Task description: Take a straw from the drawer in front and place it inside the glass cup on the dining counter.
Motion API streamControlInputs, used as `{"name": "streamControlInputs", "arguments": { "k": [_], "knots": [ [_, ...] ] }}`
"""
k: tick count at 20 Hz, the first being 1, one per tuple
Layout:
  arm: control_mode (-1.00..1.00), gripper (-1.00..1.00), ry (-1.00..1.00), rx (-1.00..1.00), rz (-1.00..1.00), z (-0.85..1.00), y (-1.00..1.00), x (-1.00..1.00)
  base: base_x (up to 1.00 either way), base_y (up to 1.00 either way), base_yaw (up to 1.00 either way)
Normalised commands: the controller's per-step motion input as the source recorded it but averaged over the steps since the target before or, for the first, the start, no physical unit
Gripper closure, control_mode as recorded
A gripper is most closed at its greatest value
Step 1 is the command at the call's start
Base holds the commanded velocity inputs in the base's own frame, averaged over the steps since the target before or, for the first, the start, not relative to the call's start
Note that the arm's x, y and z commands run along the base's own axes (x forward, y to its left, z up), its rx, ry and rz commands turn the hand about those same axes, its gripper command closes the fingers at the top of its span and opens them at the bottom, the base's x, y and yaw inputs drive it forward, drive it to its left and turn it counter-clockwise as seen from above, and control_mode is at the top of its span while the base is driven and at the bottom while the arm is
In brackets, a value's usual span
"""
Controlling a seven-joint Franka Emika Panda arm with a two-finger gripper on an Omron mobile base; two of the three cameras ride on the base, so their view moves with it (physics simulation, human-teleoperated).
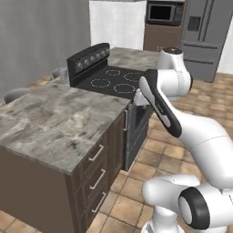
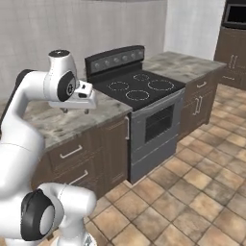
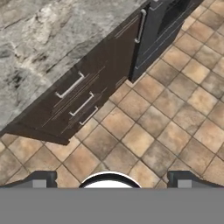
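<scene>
The drawer (image 3: 70,86), top of a stack of three, is shut in the dark cabinet front, its long silver handle running level along the counter (image 1: 50,123) edge. The hand view looks down the cabinet face onto the tiled floor (image 3: 175,131). The base views add the black stove (image 2: 137,89) beside the cabinet. The gripper (image 2: 76,110) hangs wide open and empty above the floor in front of the counter, the drawer below it, well apart.

I see a counter (image 1: 54,118) of veined grey marble, matt, over dark wood drawers (image 1: 98,175) with brushed metal handles (image 1: 96,153). At one o'clock, a glossy black stovetop (image 1: 116,81). Floor (image 3: 175,118): rough tan tile.
</scene>
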Motion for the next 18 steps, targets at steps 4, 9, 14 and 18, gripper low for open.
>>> {"name": "streamControlInputs", "arguments": {
  "k": [4, 9, 14, 18],
  "knots": [
    [1.00, -1.00, 0.00, 0.00, 0.00, 0.00, 0.00, 0.00, -0.01, 0.64, -0.28],
    [1.00, -1.00, 0.00, 0.00, 0.00, 0.00, 0.00, 0.00, 0.02, 0.77, -0.21],
    [1.00, -1.00, 0.00, 0.00, 0.00, 0.00, 0.00, 0.00, 0.01, 0.57, -0.17],
    [1.00, -1.00, 0.00, 0.00, 0.00, 0.00, 0.00, 0.00, -0.13, 0.07, -0.15]
  ]
}}
